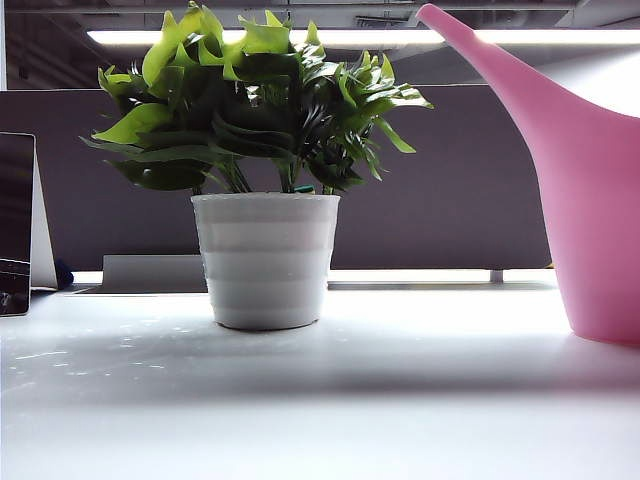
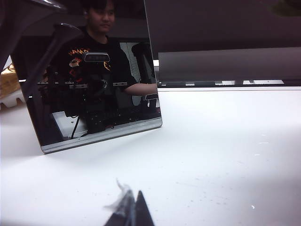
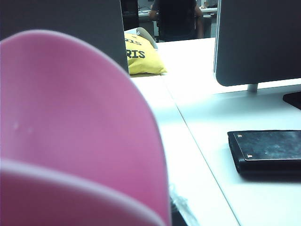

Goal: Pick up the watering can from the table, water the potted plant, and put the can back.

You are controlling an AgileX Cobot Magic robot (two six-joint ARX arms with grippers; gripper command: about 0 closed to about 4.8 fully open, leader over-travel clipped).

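The potted plant (image 1: 265, 180), leafy green in a white ribbed pot, stands on the white table (image 1: 320, 400) near the middle of the exterior view. To its right the pink watering can (image 1: 590, 200) appears to rest on the table, its long spout rising toward the upper left above the plant's edge. In the right wrist view the watering can (image 3: 75, 127) fills about the left half of the picture. My right gripper (image 3: 172, 214) is pressed close to it, and only one dark finger (image 3: 178, 212) shows at the can's edge. My left gripper (image 2: 134, 209) hangs shut and empty over bare table.
A dark glossy panel (image 2: 94, 89) leans upright at the table's left; the same panel (image 1: 15, 220) shows at the exterior view's left edge. A grey partition (image 1: 450, 180) runs behind the table. Beyond the can lie a black flat case (image 3: 268, 150), a monitor (image 3: 258, 42) and a yellow cushion (image 3: 141, 59).
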